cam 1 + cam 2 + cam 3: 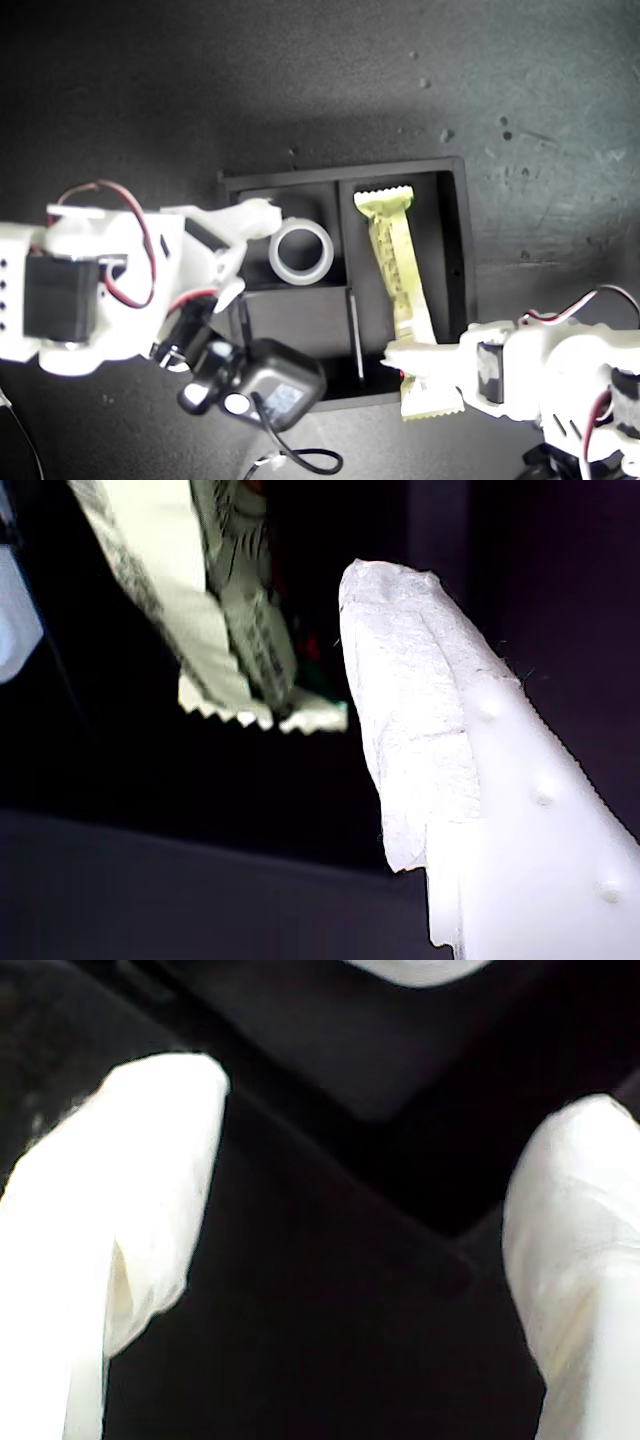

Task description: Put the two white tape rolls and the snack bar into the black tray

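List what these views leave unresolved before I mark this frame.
- Second tape roll: not identifiable in any view; only one tape roll shows, in a small compartment of the black tray.
- Snack bar: its near end is covered by my first gripper in the exterior view; whether it is clamped cannot be told.
- Wrapper print: too blurred in the first wrist view.
- My second gripper: open over blurred dark surfaces.

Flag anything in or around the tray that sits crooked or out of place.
The snack bar is not fully in the black tray: it lies lengthwise in the long compartment, but its near crimped end overhangs the tray wall beside my first pincer. One white tape roll sits in a small compartment; no second roll shows.
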